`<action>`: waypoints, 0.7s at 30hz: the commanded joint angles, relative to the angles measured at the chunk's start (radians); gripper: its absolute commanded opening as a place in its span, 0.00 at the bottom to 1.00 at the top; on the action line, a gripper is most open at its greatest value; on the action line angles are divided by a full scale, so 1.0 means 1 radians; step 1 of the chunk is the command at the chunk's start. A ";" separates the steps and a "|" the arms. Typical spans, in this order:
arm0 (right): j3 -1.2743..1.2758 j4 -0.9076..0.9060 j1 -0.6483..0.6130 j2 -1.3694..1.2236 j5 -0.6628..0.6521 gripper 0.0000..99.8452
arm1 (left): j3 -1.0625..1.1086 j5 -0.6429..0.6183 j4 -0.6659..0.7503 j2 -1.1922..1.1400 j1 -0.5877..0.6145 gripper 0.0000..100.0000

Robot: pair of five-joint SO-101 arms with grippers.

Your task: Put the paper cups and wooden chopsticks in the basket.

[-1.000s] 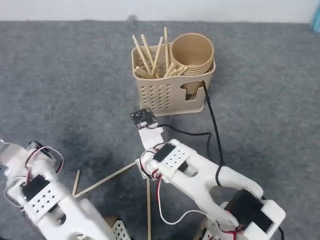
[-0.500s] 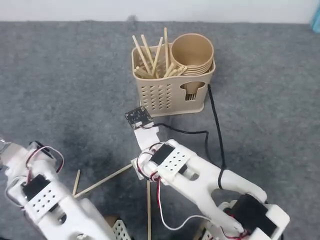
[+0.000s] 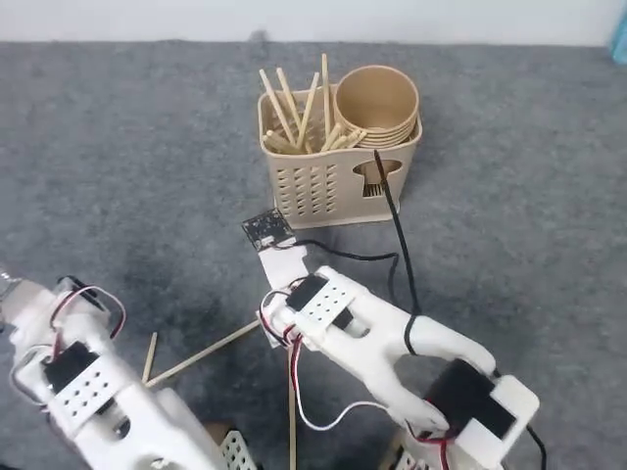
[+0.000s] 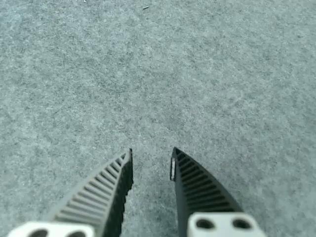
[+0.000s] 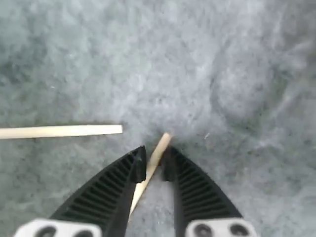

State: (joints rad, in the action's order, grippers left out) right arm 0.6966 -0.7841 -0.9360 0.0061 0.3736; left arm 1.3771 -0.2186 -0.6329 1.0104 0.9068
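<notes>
In the high view we see the beige perforated plastic basket (image 3: 323, 186) at upper centre of the grey carpeted surface (image 3: 118, 147). It holds a stack of brown paper cups (image 3: 377, 98) in its right half and a bundle of wooden chopsticks (image 3: 294, 113) leaning in its left half. At lower centre a slanted loose chopstick (image 3: 206, 354) and an upright loose chopstick (image 3: 291, 411) lie on the surface beside the white arms. The right hand (image 5: 154, 149) is low over the surface, its jaws narrowly parted and straddling the tip of a pale wooden chopstick (image 5: 165, 139), not clenched on it. The left hand (image 4: 150, 154) is released, jaws apart above bare surface
</notes>
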 commanded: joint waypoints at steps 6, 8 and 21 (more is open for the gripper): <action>-0.077 -0.151 0.002 0.074 0.000 0.01 | -0.004 0.011 0.029 0.011 -0.006 0.12; -0.077 -0.191 0.001 0.156 -0.044 0.01 | -0.004 0.011 0.029 0.011 -0.006 0.12; -0.081 -0.272 0.004 1.038 -0.304 0.01 | -0.004 0.011 0.029 0.011 -0.006 0.12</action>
State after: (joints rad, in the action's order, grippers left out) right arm 0.6705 -1.0740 -0.9406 0.8239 0.1266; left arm 1.3771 -0.2186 -0.6329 1.0104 0.9068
